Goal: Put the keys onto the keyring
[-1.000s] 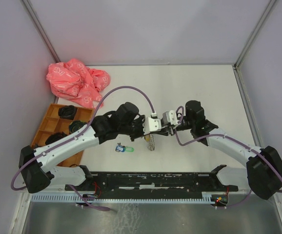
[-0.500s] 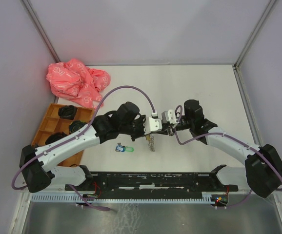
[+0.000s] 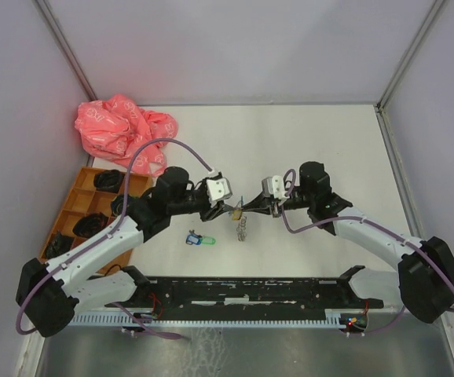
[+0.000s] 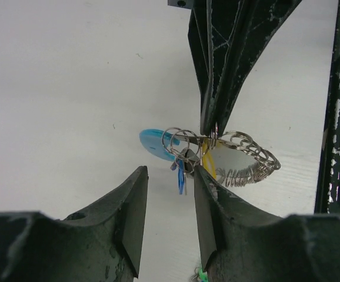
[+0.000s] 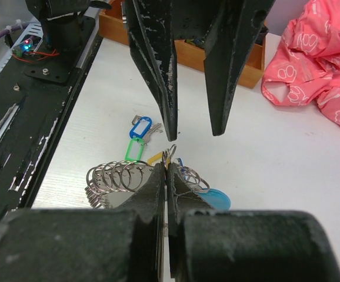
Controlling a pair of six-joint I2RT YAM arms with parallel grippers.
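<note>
Currently both arms meet over the middle of the white table top (image 3: 329, 149).

R gripper (image 3: 248, 209): jaws clenched flat together on one wire loop of the keyring (image 3: 241, 226), a bunch of silver wire rings w/ a light-blue oval tab. R wrist view confirms this, with a loop nipped between the closed fingertips (image 5: 161, 176). The keyring hangs at 6 o'clock from that grip. Cannot tell whether its lower end touches the table.

L gripper (image 3: 228, 209): jaws released, standing apart, nothing between them. It sits just beside the keyring at approx. 9 o'clock, tips apart from it. In the L wrist view the dark fingers (image 4: 136, 223) frame the bunch without contact.

Items on the bunch, L wrist view: yellow plastic tag (image 4: 208, 165) and small blue tag (image 4: 180, 176), both hanging under the rings.

Loose keys (image 3: 199, 239): two small metal keys w/ one green and one blue plastic tag, flat on the table at 8 o'clock from the keyring, near it but not touching.

Other: crumpled pink plastic bag (image 3: 123, 129) at 10 o'clock of the table. Orange compartment tray (image 3: 82, 206) at 9 o'clock holds dark round parts.
</note>
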